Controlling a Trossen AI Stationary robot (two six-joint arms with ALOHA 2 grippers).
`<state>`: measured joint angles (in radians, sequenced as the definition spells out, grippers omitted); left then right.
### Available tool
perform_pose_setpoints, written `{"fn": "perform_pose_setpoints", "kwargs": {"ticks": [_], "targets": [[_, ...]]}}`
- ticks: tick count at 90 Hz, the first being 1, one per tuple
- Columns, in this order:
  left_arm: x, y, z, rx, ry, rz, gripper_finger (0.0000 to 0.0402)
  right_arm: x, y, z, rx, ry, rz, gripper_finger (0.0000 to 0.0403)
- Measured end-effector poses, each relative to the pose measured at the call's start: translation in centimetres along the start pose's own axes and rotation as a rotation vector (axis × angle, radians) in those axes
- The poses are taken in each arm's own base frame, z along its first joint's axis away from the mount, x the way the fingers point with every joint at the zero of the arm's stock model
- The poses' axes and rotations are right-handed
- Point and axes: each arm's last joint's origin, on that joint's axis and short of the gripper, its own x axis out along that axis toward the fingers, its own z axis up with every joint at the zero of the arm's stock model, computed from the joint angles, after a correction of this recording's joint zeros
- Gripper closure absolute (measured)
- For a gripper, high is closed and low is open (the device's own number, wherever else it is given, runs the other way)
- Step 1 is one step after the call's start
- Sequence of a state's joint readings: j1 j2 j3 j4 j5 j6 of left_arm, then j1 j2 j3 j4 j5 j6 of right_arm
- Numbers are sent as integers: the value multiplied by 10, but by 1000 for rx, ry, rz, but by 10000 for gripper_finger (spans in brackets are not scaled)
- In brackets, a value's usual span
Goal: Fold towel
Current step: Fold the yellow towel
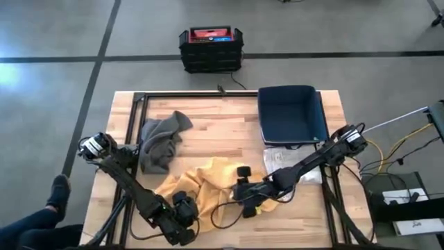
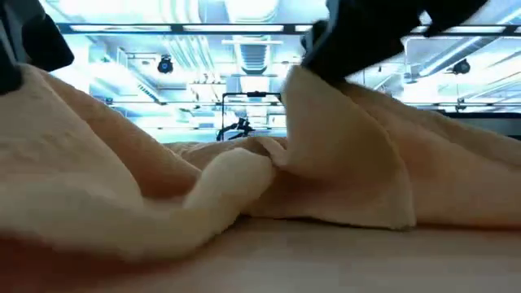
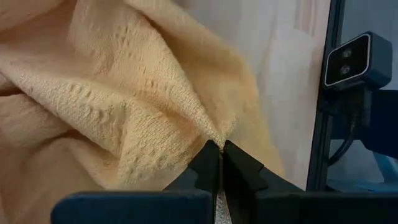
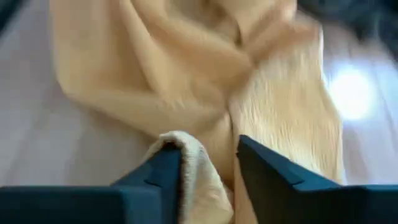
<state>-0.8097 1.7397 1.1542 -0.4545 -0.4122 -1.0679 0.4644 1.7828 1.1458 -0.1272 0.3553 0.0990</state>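
A crumpled yellow towel (image 1: pixel 208 182) lies on the wooden table near its front edge. My left gripper (image 1: pixel 184 207) is at the towel's near left part and is shut on it. My right gripper (image 1: pixel 247 192) is at the towel's right part, open, with cloth between its fingers. In the low view the towel (image 2: pixel 244 179) rises in a peak (image 2: pixel 313 89) up to a dark gripper, and the rest sags in folds onto the table. A grey towel (image 1: pixel 161 142) lies bunched at the far left, touched by no gripper. My left gripper pinches a small puckered point of the yellow towel (image 3: pixel 216 138) between its two fingertips (image 3: pixel 239 163). Creases fan out from that point. One layer or several, I cannot tell. My right gripper has a bunched fold of the towel (image 4: pixel 202 163) between its two fingers (image 4: pixel 264 168). The cloth rises to the fingers in a peak (image 2: pixel 303 81); its lower part rests on the table in slack folds.
A dark blue bin (image 1: pixel 291 114) stands at the far right, with a clear plastic bag (image 1: pixel 281 161) in front of it. A black frame rail (image 1: pixel 133 125) runs along the table's left side. A black and red crate (image 1: pixel 211 47) sits on the floor beyond the table.
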Motion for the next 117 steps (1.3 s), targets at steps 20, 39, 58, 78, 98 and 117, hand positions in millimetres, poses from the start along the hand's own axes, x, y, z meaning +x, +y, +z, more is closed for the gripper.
{"fn": "perform_pose_setpoints", "kwargs": {"ticks": [20,39,58,78,98,117], "targets": [[0,0,0,-2,-9,-2,401,4,-4,-18,-67,110,-18,168],[0,-1,-1,-1,-20,2,402,2,2,-36,-51,210,-28,280],[-3,-4,-7,4,-8,-11,401,-18,38,-55,-63,358,92,382],[-3,-4,-9,5,10,-18,402,-45,68,-80,6,534,90,393],[-3,-4,-9,-9,18,-22,401,-65,62,-68,292,678,141,329],[-4,-5,-11,-39,45,-35,402,-96,48,-36,319,551,254,230]]}}
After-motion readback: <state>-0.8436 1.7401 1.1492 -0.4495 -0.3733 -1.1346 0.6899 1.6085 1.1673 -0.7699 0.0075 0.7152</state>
